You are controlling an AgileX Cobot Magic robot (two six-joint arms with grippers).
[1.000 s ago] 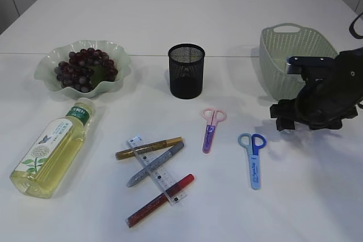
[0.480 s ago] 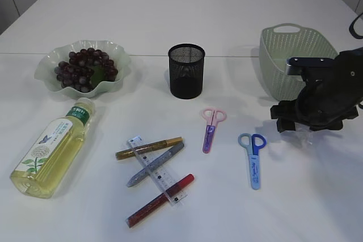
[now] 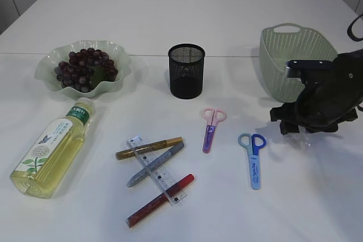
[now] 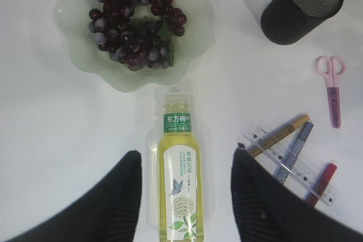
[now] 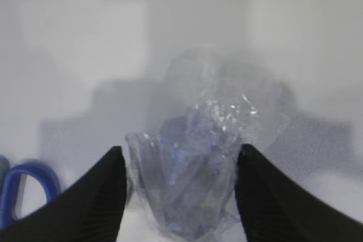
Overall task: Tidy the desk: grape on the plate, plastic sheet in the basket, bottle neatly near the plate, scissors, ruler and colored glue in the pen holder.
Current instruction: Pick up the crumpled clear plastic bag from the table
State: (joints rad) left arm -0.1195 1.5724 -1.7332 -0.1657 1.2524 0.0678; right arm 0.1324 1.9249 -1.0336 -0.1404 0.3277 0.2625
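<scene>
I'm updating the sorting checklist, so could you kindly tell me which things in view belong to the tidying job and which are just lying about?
Job items:
- dark grapes on green wavy plate
- crumpled clear plastic sheet
- green woven basket
- yellow tea bottle
- pink scissors
- blue scissors
- clear ruler
- three glitter glue pens
- black mesh pen holder

Lying about:
- nothing visible

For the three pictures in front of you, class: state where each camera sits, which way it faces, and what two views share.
Exterior: raised at the table's near edge, slanting down; right arm shows.
Left wrist: above, facing down at a slant on bottle and grapes; its fingers show.
Right wrist: low, facing the plastic sheet between its fingers.
Shared: exterior and left wrist show the pen holder.
</scene>
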